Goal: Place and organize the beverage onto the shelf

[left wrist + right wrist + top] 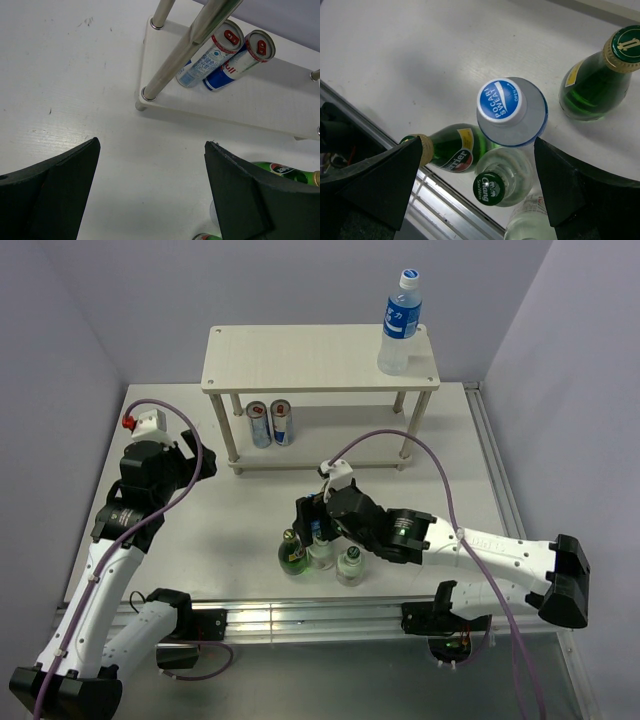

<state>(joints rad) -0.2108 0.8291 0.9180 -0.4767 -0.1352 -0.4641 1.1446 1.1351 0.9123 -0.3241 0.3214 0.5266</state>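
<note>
Straddling a blue-capped bottle [512, 115] within the bottle cluster [322, 558] near the desk's [450, 440] front edge, the right end effector [477, 142] is spread. The left end effector [152, 145] is spread over the desk, left of the shelf [320, 358]. The shelf stands at the far edge, carrying a blue-labelled bottle [400, 330] on top and two cans [270, 423] below.

Bottle [400, 325] atop shelf [300, 355]; two cans [259, 424] on lower board [300, 455].
</note>
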